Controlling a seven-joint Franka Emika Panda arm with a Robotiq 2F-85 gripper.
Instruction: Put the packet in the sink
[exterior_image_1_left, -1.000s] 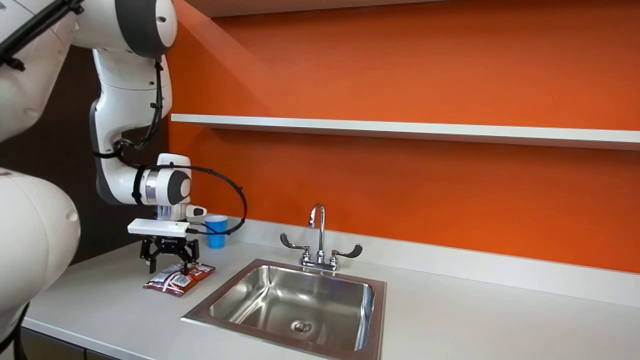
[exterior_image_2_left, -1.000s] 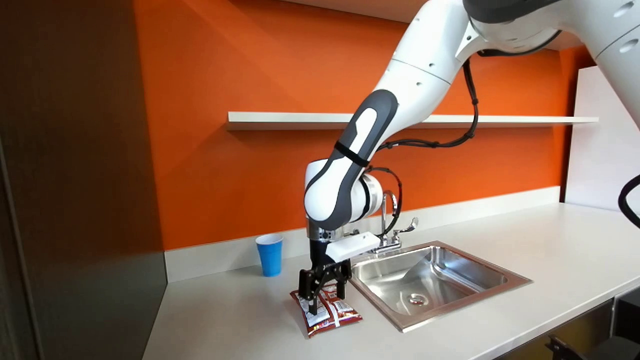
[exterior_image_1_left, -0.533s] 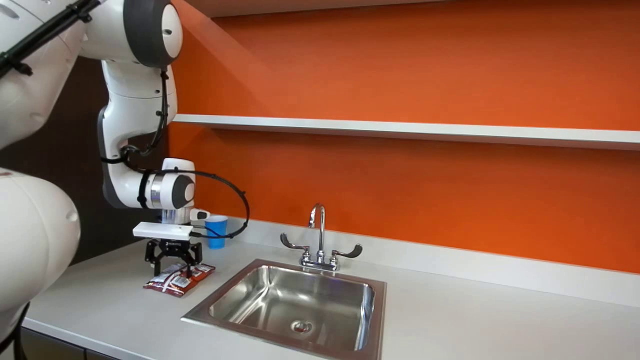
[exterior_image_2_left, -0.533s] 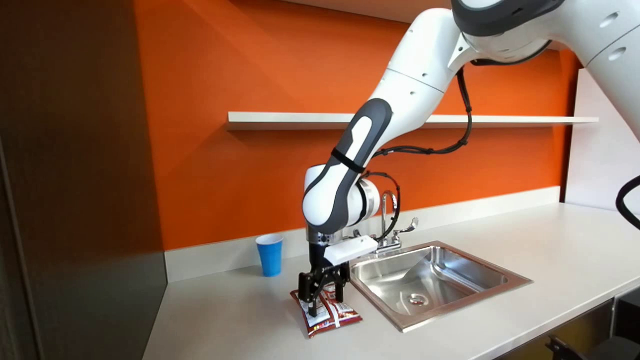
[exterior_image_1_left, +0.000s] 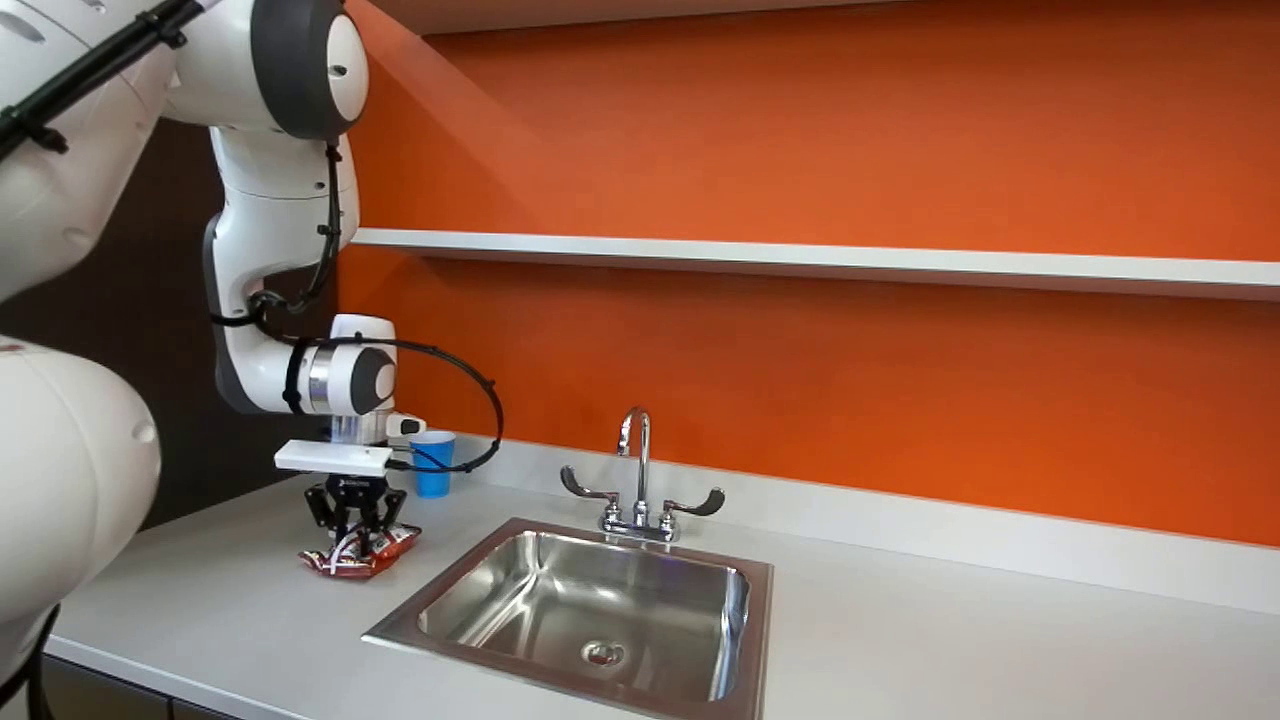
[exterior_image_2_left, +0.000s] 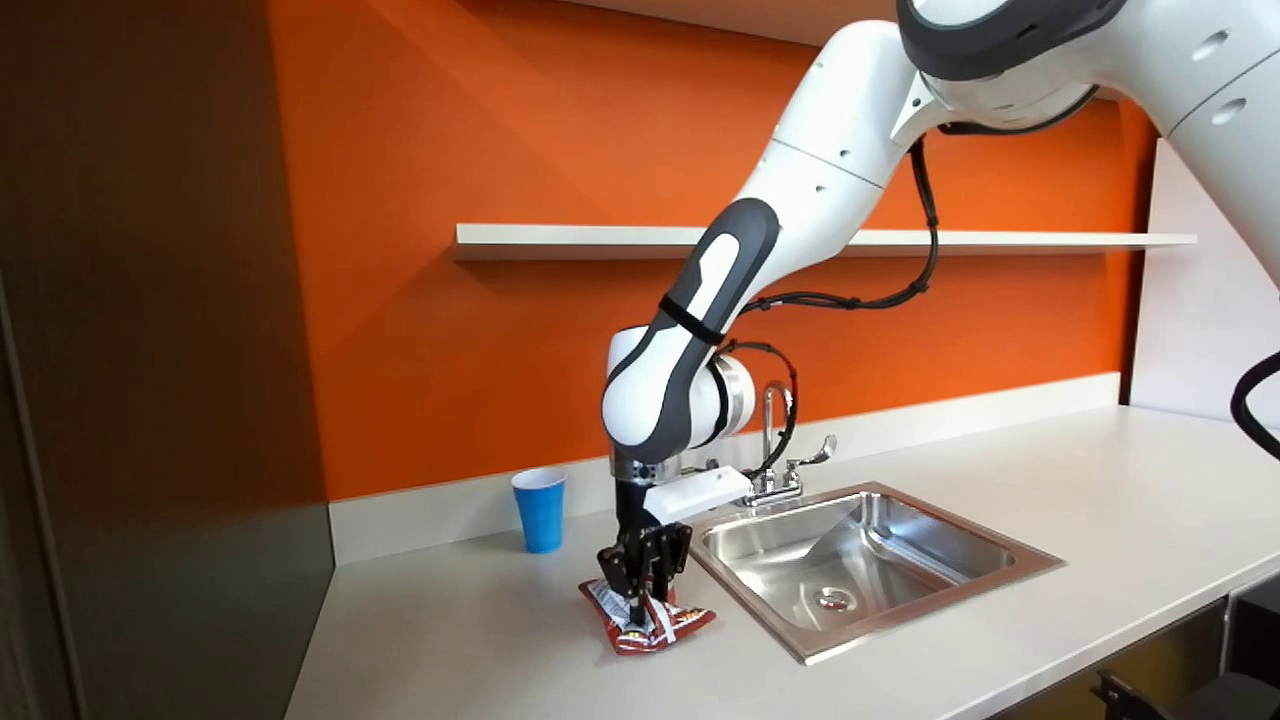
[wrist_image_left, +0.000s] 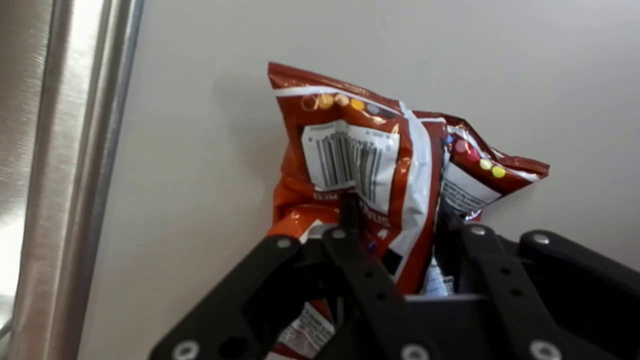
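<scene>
The packet (wrist_image_left: 345, 155), red with white and dark markings, is pinched into folds between my fingers. In the wrist view its barcode side bulges up on the left and a corner sticks out on the right. My gripper (wrist_image_left: 398, 215) has its two fingers pressed in on either side of it. Both exterior views show the packet (exterior_image_1_left: 397, 545) bunched under the gripper (exterior_image_2_left: 648, 605), low at the counter. Whether it is lifted off the surface I cannot tell. The steel sink (exterior_image_1_left: 445, 582) lies just beside it, its rim (wrist_image_left: 75, 165) running along the left of the wrist view.
A blue cup (exterior_image_2_left: 541, 510) stands by the wall behind the gripper. The chrome faucet (exterior_image_1_left: 641, 470) with two handles rises at the sink's back edge. Above it, a white shelf (exterior_image_1_left: 800, 258) runs along the orange wall.
The fingers were wide apart over a flat packet; they have come together and the packet has crumpled between them. Over the second, the gripper has shifted slightly toward the sink.
</scene>
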